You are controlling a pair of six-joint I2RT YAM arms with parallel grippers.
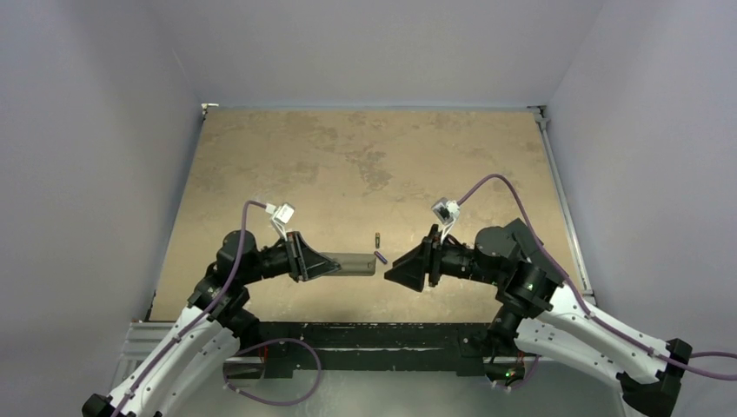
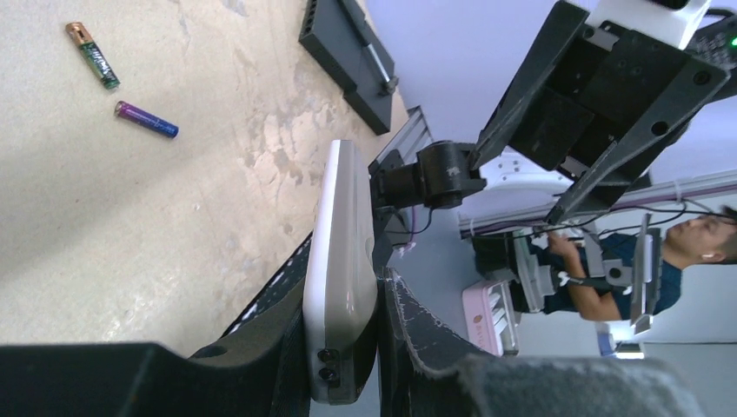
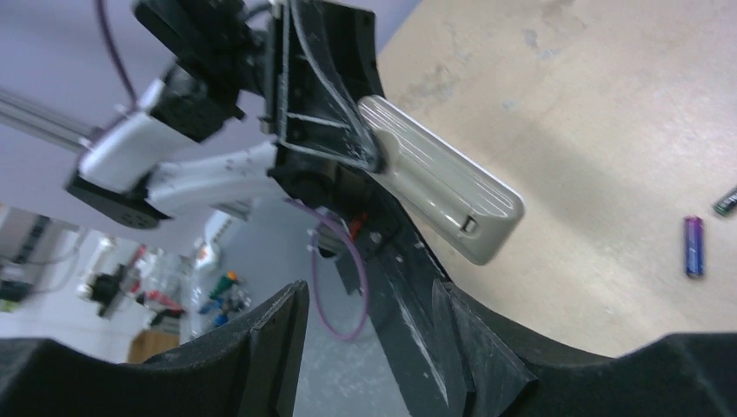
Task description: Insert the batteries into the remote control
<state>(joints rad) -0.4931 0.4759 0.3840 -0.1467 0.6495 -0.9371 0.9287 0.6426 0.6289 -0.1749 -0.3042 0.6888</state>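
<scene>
Found left gripper (image 1: 311,259) clamped on one end of remote control (image 1: 352,262); right gripper (image 1: 405,271) open, empty. Found batteries (image 1: 381,258) loose on table (image 1: 348,156), around 1 o'clock, just beside remote's free end. Risk of remote pivoting in end-only grip if pushed.

Remote and batteries between the two arms, near the table's front edge

Taking twelve o'clock as the far edge in the top view, the slim white rectangular plastic remote control (image 1: 352,262) sits toward six o'clock of the tan mottled tabletop (image 1: 365,156). Its nine o'clock end is between the fingers of the black left gripper (image 1: 328,263) and its free end points to three o'clock. The small purple cylindrical battery (image 1: 381,257) lies on the tabletop near that free end, at three o'clock. The dark brassy-ended cylindrical battery (image 1: 378,240) lies at twelve o'clock of it, apart. The black right gripper (image 1: 395,269) is at four o'clock of the purple battery, facing the remote.
</scene>
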